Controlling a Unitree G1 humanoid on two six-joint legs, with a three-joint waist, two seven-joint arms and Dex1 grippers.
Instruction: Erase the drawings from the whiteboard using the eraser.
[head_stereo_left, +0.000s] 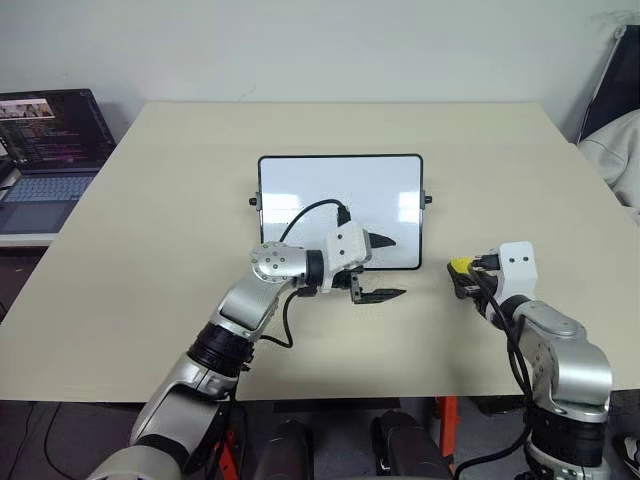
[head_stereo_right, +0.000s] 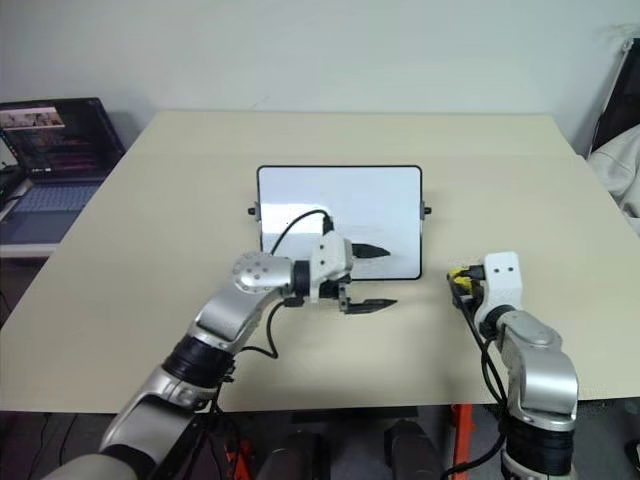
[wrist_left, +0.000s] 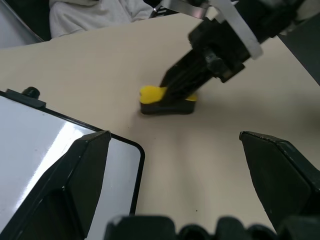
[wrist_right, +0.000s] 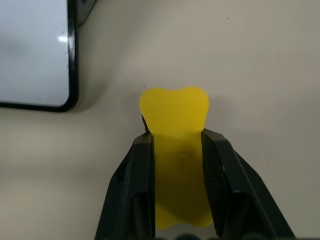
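A beige surface (head_stereo_left: 150, 250) is seen from the head views, with a laptop (head_stereo_left: 45, 150) on a lower desk off its left edge. The whiteboard (head_stereo_left: 340, 190) stands upright near the middle of the surface; no drawings can be made out on its white face in any view. The left gripper (head_stereo_left: 385, 268) is held level in front of the board's lower right corner, its fingers spread apart and nothing between them. The right gripper (head_stereo_left: 462, 277) is to the right of the board, on the bare surface, clenched on the eraser (wrist_right: 175, 115). The right wrist view shows the yellow block pinched in between the two fingers. The left wrist view adds its black underside, resting on the surface.
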